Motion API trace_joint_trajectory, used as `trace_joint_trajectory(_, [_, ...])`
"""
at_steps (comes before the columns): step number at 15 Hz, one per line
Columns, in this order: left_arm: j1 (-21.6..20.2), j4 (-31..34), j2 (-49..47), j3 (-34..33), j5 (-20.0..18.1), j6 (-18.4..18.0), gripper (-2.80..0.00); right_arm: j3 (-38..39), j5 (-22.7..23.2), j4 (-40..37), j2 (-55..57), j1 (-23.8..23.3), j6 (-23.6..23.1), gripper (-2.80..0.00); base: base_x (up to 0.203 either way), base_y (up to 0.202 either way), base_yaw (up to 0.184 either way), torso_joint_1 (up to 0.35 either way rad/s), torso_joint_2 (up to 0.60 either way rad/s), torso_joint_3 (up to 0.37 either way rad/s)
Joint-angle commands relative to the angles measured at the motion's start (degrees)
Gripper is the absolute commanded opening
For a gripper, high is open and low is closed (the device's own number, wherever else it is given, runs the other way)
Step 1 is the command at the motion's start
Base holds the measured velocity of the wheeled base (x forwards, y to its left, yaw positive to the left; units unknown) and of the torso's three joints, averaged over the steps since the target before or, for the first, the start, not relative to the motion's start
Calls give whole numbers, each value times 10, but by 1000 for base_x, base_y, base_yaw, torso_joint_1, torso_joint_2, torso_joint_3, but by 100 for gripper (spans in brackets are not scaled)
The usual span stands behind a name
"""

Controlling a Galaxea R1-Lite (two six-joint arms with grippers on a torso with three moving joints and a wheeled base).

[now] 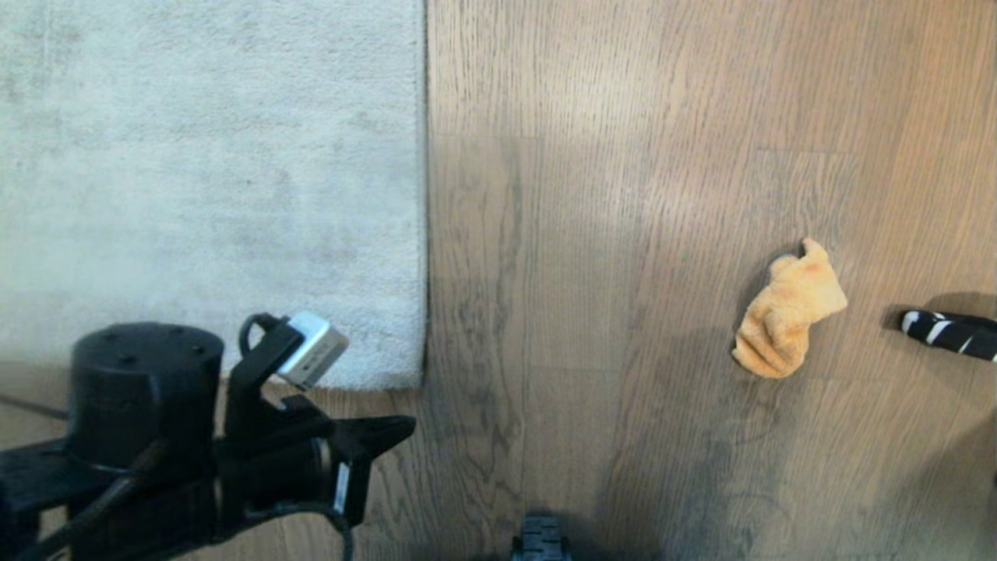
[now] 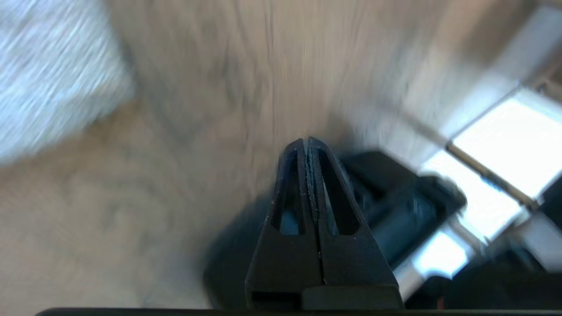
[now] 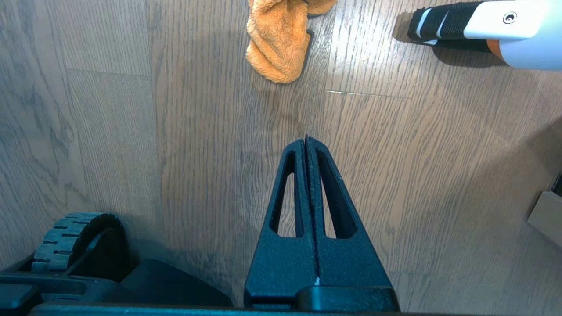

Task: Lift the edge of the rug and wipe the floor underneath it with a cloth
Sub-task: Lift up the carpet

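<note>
Progress basically zero so far: rug edge (image 1: 425, 195) lying flat on the floor (image 1: 584, 234), cloth (image 1: 787, 312) crumpled well off to the right, untouched, left gripper (image 1: 389, 432) near the rug corner, right gripper (image 3: 306, 139) parked, both jaws clenched on nothing.
</note>
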State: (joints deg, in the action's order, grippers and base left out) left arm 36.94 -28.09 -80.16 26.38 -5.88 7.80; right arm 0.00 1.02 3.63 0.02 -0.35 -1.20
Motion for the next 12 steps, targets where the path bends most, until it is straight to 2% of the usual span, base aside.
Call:
trace_joint_trajectory(1, [41, -42, -106, 24, 38, 19, -280, 0, 0, 1, 1, 0, 0, -280, 0, 0, 0, 0, 0, 0])
trace_joint_trajectory(3, [68, -52, -145, 49, 86, 31, -280, 0, 0, 1, 1, 0, 0, -280, 0, 0, 0, 0, 0, 0])
trace_joint_trajectory(5, [96, -51, -172, 70, 151, 42, -280, 0, 0, 1, 1, 0, 0, -280, 0, 0, 0, 0, 0, 0])
trace_joint_trajectory(9, [111, -46, -206, 78, 193, 47, -280, 0, 0, 1, 0, 0, 0, -280, 0, 0, 0, 0, 0, 0])
trace_joint_trajectory(12, [120, -45, -221, 85, 262, 39, -280, 0, 0, 1, 0, 0, 0, -280, 0, 0, 0, 0, 0, 0])
